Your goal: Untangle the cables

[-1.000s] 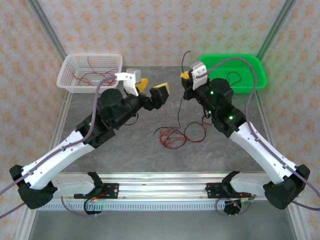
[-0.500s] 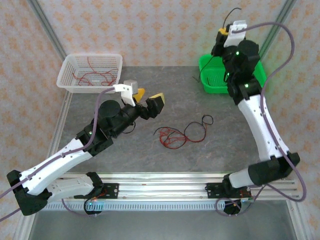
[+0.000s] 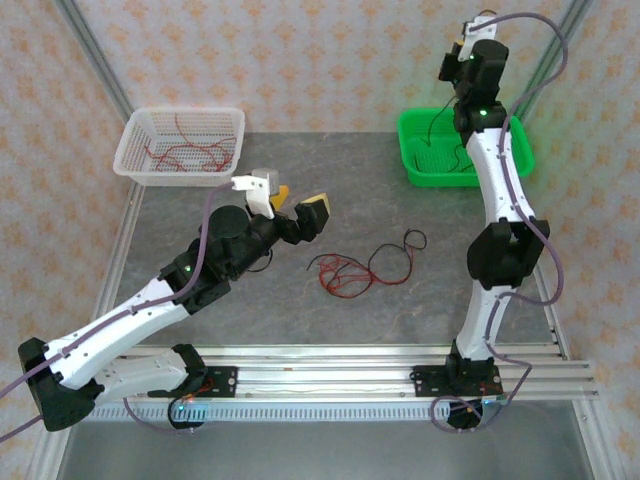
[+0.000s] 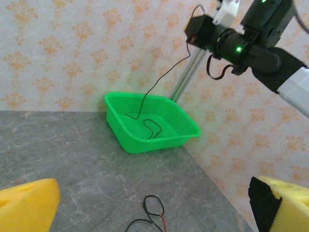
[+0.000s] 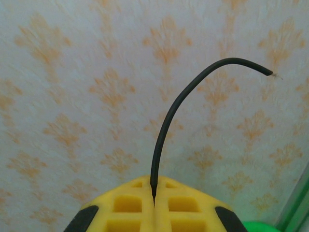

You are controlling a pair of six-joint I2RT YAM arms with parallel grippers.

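We see our right gripper (image 5: 154,199) up at one o'clock, pinching a black wire (image 5: 166,125) over the green basket (image 4: 154,144), left gripper (image 3: 298,207) spread wide, tangle (image 3: 345,272) at table centre

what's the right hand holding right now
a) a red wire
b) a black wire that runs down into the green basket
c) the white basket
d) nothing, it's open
b: the right hand is shut on a black wire, and the left wrist view shows that wire trailing down from it into the green basket.
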